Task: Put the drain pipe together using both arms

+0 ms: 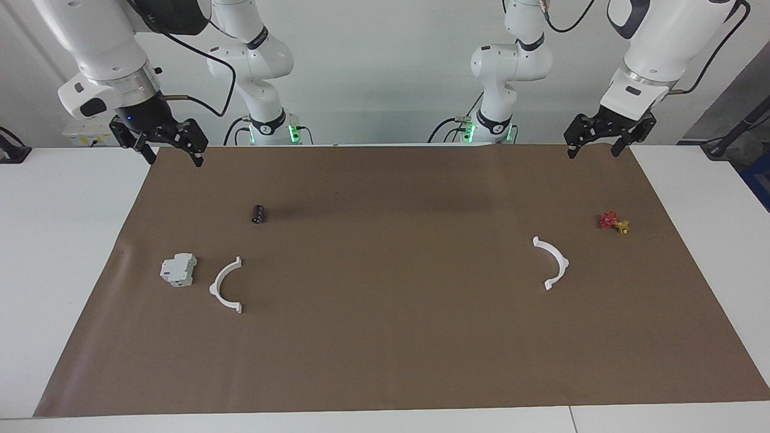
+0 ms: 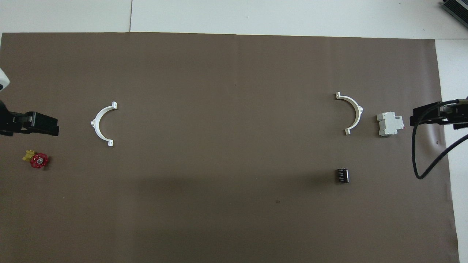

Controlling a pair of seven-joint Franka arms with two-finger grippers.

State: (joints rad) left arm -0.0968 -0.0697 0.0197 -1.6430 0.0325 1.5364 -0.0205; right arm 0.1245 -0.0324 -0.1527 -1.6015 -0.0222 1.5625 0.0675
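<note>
standing at the outset: no part of the drain pipe is picked up and neither half is touched. my left gripper [image 1: 592, 143] hangs raised over the brown mat [image 1: 385, 361] at the left arm's end, jaws spread, holding nothing. my right gripper [image 1: 173, 150] hangs likewise over the mat's edge at the right arm's end, fingers apart and empty.

the drain pipe lies in two pieces, well apart. one half-ring [image 1: 552, 262] lies flat on the mat toward the left arm's end; the other half-ring [image 1: 227, 286] lies flat toward the right arm's end. their open sides face each other across the middle of the mat.

judgement on the step in hand: the reach to the two halves, not yet begun. the next move calls for each gripper to come down on the arc at its own end, pinch the thin band across its width, lift, and bring both to the mid-table so the end tabs meet. the arcs lie low and flat, so i expect the fingertips must go almost to the mat.

other items: a grey-white block [image 1: 178, 269] sits just beside the right-end arc, apart from it but close enough to crowd the right gripper's approach. a small black cylinder [image 1: 259, 214] lies nearer to the robots than that arc. a red-and-yellow valve [image 1: 613, 222] lies near the left-end arc, nearer to the robots. the mid-mat shows nothing in the way
</note>
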